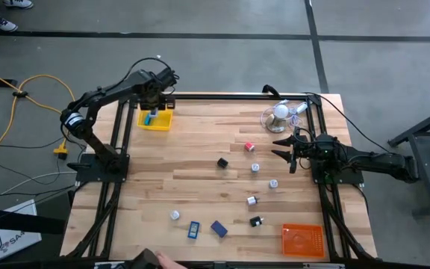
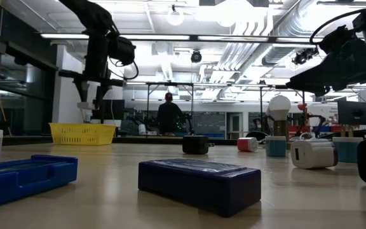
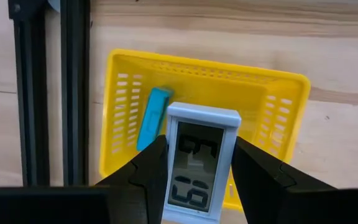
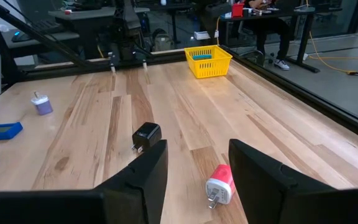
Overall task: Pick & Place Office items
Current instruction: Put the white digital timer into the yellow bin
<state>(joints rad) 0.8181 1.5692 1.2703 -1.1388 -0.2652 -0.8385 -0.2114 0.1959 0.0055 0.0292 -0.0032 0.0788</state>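
Note:
My left gripper (image 3: 199, 143) hangs over the yellow tray (image 3: 291, 118) at the table's far left corner, shut on a small white digital clock (image 3: 201, 168). A teal stick (image 3: 153, 118) lies flat in that tray. Several office items lie scattered on the wood: a red-white piece (image 4: 219, 183), a black piece (image 4: 145, 135), two blue blocks (image 1: 219, 228) (image 1: 193, 229) and silver-white bits (image 1: 273, 183). My right gripper (image 4: 197, 180) waits at the right edge, open, with nothing between its fingers. My left gripper pinches the clock by its two long sides (image 3: 172, 149) between its two fingers, the display facing the wrist camera. The fingers come from above, pointing steeply down, and lie along the clock. The clock hangs clear above the tray.
A white ball-shaped object with a clear tangle (image 1: 281, 112) stands at the far right. An orange tray (image 1: 303, 240) sits at the near right corner. Black frame rails (image 3: 48, 93) run beside the yellow tray. A person's hand (image 1: 159, 260) shows at the near edge.

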